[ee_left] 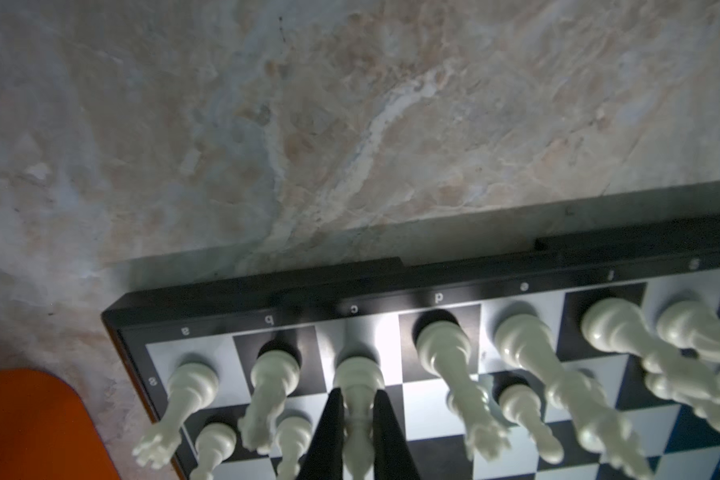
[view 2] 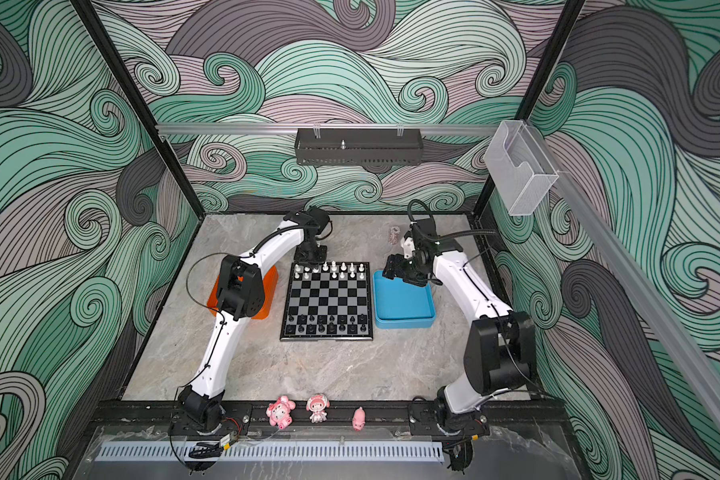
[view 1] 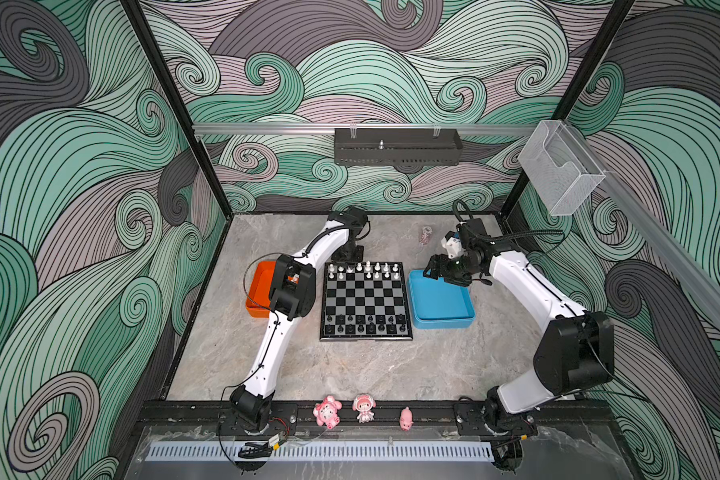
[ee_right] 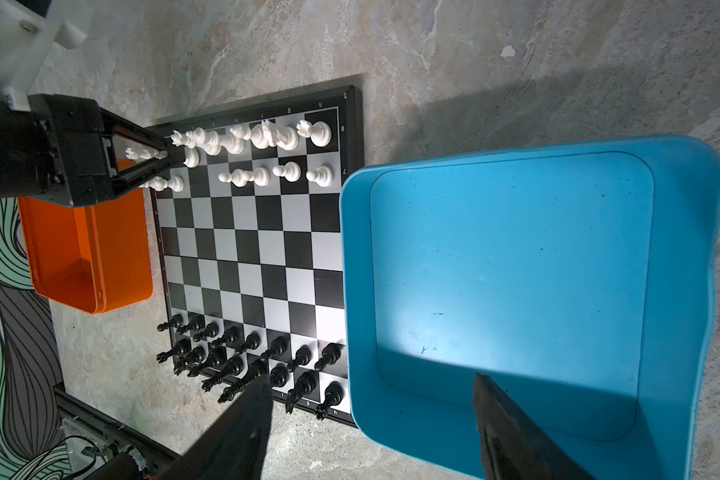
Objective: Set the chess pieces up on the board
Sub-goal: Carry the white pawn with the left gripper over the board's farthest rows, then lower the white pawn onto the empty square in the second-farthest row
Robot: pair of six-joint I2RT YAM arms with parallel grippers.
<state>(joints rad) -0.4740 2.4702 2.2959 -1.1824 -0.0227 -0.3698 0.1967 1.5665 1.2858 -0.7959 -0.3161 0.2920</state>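
The left gripper [ee_left: 358, 395] is squeezing a small white plastic chess piece [ee_left: 356, 372]. That piece is standing on the far row of the square black and grey checkered board [view 1: 366, 298]. The other white pieces [view 1: 375, 270] are standing on the far two rows. The little black pieces [view 1: 364, 325] are standing on the near two rows. The right gripper [ee_right: 371, 377] is hanging wide open over the blue plastic tray [ee_right: 516, 257], holding nothing.

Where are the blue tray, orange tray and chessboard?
blue tray [view 1: 439, 301]: a top view, bare floor.
orange tray [view 1: 260, 289]: a top view, uncovered left part.
chessboard [view 1: 364, 297]: a top view, empty middle square.
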